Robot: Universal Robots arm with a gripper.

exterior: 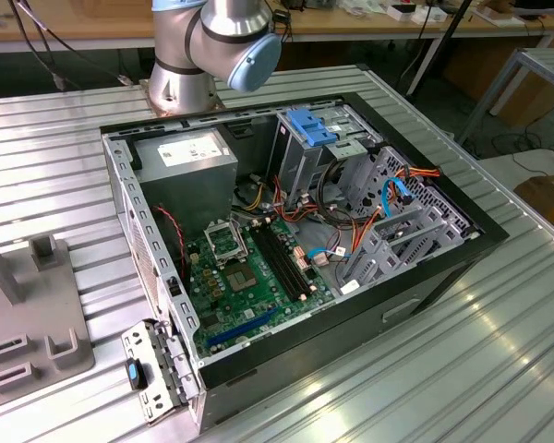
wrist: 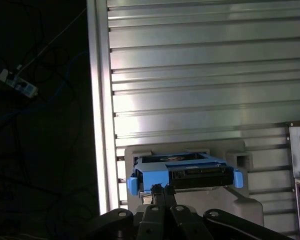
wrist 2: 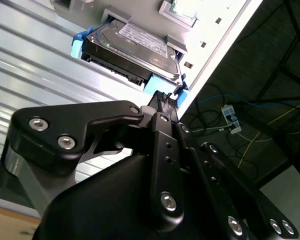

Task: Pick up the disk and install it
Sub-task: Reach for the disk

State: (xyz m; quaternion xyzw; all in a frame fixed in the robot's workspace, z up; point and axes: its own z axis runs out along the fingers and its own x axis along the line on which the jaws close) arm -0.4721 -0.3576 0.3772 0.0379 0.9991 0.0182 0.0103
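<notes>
Black gripper (wrist: 161,189) links sit nearest in both wrist views. The gripper's tip is right at the blue plastic frame of the disk (wrist: 182,172). Whether it is clenched on that frame or released, I cannot tell. The disk stands upright in a grey holder (wrist: 225,202), label face to the side, with its connector end and blue rails turned toward the gripper. The holder stands on the ribbed metal table (wrist: 200,75), close to the table's edge. Past that edge, a power strip (wrist: 17,82) and loose cords lie on the dark floor.

In the exterior view, an open computer case (exterior: 443,268) lies on its side on the table. It holds a green motherboard (exterior: 249,277), a grey power-supply box (exterior: 185,161) in the far corner toward the exterior view's left, and a metal drive cage (exterior: 388,221) toward the right. Red and orange cables (exterior: 423,172) trail across the cage. A blue latch (exterior: 309,125) sits atop a second cage at the far side. Behind the case, the arm (exterior: 203,41) rises from its base on the table and bends out of view at a blue-capped joint.
</notes>
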